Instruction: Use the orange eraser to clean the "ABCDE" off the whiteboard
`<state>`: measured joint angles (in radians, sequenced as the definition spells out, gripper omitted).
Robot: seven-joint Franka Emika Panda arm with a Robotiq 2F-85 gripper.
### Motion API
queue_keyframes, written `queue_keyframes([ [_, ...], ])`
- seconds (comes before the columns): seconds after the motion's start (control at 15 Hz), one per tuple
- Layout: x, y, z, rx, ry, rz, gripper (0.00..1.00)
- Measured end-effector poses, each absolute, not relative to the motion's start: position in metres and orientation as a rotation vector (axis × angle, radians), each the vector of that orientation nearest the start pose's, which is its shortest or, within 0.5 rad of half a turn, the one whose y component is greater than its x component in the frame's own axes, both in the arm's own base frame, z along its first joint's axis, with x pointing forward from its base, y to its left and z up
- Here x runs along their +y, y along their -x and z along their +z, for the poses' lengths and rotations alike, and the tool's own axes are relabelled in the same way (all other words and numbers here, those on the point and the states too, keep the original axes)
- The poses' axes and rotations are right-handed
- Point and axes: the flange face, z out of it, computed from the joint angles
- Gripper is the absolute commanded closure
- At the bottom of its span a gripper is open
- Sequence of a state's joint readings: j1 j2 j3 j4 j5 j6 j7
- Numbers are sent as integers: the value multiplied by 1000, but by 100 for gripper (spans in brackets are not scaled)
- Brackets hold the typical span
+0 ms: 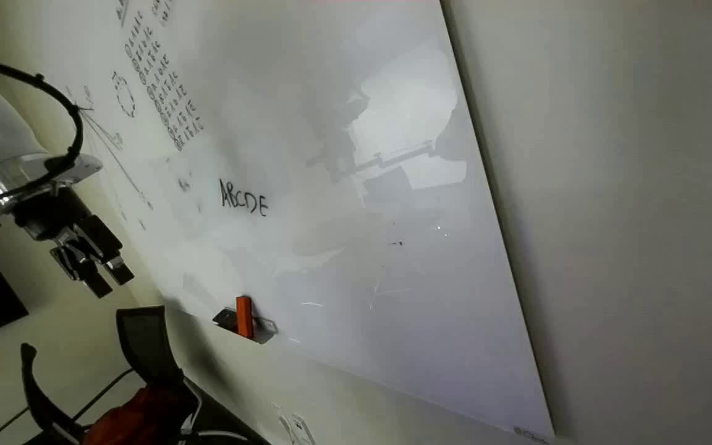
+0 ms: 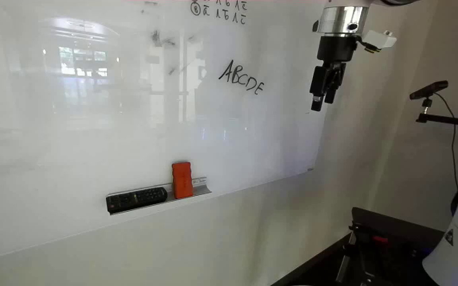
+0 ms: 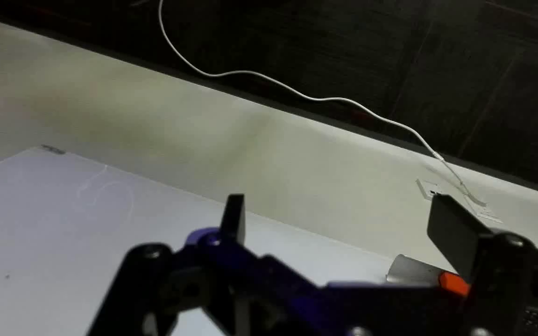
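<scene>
The orange eraser [image 1: 244,316] stands upright in a small tray at the whiteboard's lower edge; it also shows in an exterior view [image 2: 182,180]. In the wrist view only a corner of the eraser [image 3: 454,283] shows, partly hidden behind a finger. The "ABCDE" [image 1: 243,199] is written in dark strokes on the whiteboard [image 1: 343,334], above the tray; it also shows in an exterior view [image 2: 241,79]. My gripper [image 2: 322,104] is open and empty, pointing down, apart from the eraser and to one side of the letters. Its spread fingers [image 3: 336,210] show in the wrist view.
A metal tray [image 2: 202,190] holds a black remote [image 2: 136,199] beside the eraser. Other writing [image 1: 164,86] is higher on the board. A dark chair [image 1: 146,346] and a camera on a bracket [image 2: 429,90] stand nearby. A white cable [image 3: 315,99] runs along the floor to an outlet.
</scene>
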<state>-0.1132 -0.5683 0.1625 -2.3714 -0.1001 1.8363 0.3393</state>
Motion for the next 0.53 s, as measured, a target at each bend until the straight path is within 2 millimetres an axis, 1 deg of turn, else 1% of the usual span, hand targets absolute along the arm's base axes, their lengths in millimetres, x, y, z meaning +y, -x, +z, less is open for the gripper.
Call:
queue_keyframes([
  [0.4, 19, -385, 530, 475, 3282, -100, 0],
  [0.53, 27, -387, 531, 455, 3283, -132, 0],
])
